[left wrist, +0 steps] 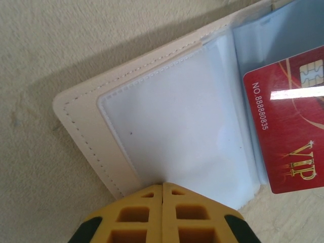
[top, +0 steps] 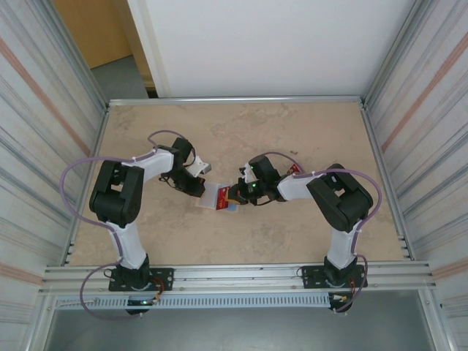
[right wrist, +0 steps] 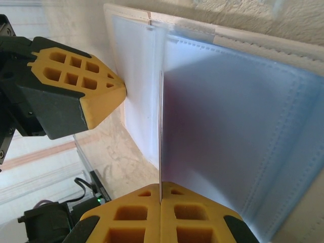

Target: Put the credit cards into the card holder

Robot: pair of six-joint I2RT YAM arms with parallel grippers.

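The card holder (top: 212,197) lies open on the table between both arms, beige rim (left wrist: 81,126) around pale blue pockets (right wrist: 243,126). My left gripper (left wrist: 163,185) is shut with nothing between its tips, which press on the outer edge of the holder's left pocket; it also shows in the right wrist view (right wrist: 121,85). My right gripper (right wrist: 161,191) is shut on a red credit card (left wrist: 288,131), which stands edge-on (right wrist: 161,131) over the holder's middle fold. A second red card (top: 295,169) lies behind the right arm.
Metal rails (top: 241,274) run along the near table edge, and ribbed walls (top: 420,110) close in both sides. Bare tabletop (top: 241,124) stretches toward the back.
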